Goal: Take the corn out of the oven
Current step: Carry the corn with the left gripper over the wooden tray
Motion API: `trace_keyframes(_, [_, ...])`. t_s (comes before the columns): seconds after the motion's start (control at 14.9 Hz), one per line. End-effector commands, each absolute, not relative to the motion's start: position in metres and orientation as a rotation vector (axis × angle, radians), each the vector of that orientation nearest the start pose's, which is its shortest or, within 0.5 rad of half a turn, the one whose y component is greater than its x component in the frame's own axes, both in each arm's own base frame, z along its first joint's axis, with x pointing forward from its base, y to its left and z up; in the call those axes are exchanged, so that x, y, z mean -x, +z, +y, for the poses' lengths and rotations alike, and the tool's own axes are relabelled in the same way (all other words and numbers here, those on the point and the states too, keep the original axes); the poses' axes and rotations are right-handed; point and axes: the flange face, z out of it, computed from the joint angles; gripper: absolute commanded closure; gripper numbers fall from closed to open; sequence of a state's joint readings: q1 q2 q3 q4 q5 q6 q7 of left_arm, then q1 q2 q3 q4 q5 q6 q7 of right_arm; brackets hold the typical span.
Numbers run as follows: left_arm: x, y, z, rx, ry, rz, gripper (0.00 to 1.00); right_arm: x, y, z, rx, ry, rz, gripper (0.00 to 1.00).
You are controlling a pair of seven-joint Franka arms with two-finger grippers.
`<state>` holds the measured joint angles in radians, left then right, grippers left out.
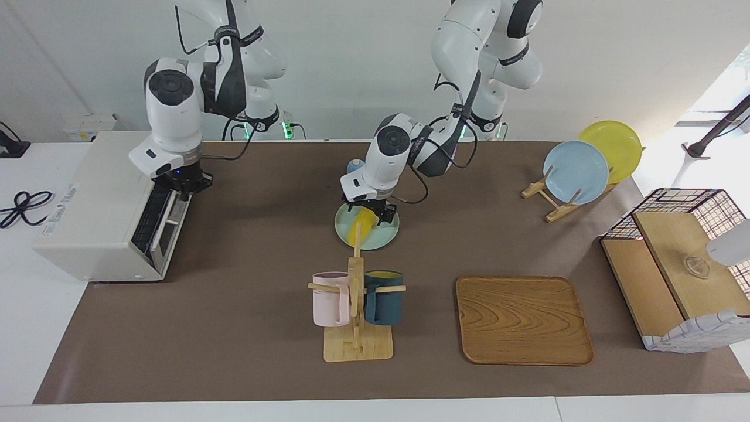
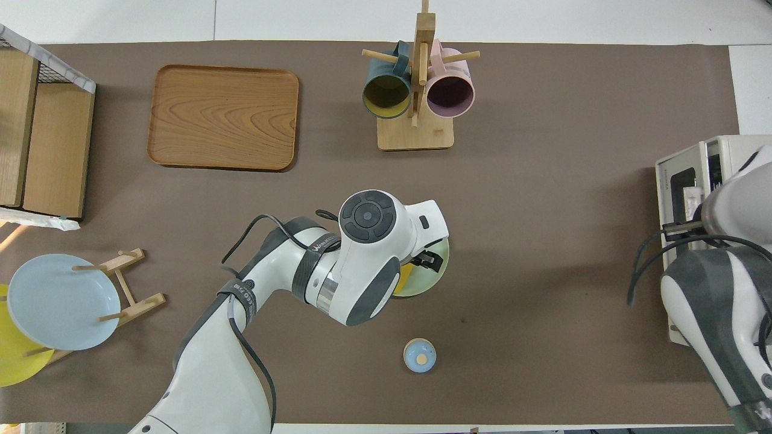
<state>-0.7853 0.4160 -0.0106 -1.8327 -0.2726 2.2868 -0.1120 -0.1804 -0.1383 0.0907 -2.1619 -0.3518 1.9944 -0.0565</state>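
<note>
Corn [image 1: 358, 227] is already out of the oven [image 1: 102, 205], lying on the pale green plate [image 1: 387, 237] mid-table, just nearer the robots than the mug rack [image 1: 356, 305]. Left hand [image 1: 369, 212] is low over the plate with its fingers around the cob's upper end; can't tell from the facing view whether they're open or clamped on it, and overhead the wrist hides the contact. Right hand [image 1: 179, 184] is at the oven door's top edge [image 1: 170, 211], door part open; can't tell whether its fingers are open or closed. Handling guess: cob looks smooth, stiff, light, likely plastic, so slippery and prone to roll on the plate; best hold is across the thick middle, not the tapered tip. Not fragile. Writing: dark lettering on the oven's top panel [image 1: 61, 206], too small to read; lettering on the left arm's black band [image 2: 319, 244], also unreadable. Small blue lidded item [image 2: 419, 355] sits nearer the robots than the plate.
</note>
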Motion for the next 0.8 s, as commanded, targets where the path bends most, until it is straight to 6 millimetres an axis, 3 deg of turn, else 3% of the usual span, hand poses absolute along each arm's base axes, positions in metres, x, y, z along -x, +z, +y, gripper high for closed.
trace_keyframes(0.0, [-0.441,0.301,-0.465,3.254,0.078,0.812,0.0,-0.51,0.423,-0.097,3.428,0.145,-0.238,1.0])
trace_keyframes(0.07, [-0.441,0.3,-0.465,3.253,0.08,0.808,0.01,-0.51,0.423,-0.098,3.426,0.145,-0.232,1.0])
trace_keyframes(0.2, [-0.441,0.3,-0.465,3.253,0.08,0.808,0.16,-0.51,0.424,-0.097,3.425,0.141,-0.236,1.0])
trace_keyframes(0.47, [-0.448,0.303,-0.458,3.253,0.104,0.789,0.65,-0.516,0.441,-0.09,3.356,0.132,-0.153,1.0])
trace_keyframes(0.6, [-0.453,0.31,-0.455,3.257,0.114,0.775,0.84,-0.522,0.462,-0.078,3.316,0.141,-0.124,0.75])
trace_keyframes(0.74, [-0.468,0.327,-0.437,3.274,0.118,0.722,0.86,-0.526,0.485,-0.068,3.278,0.159,-0.105,0.62])
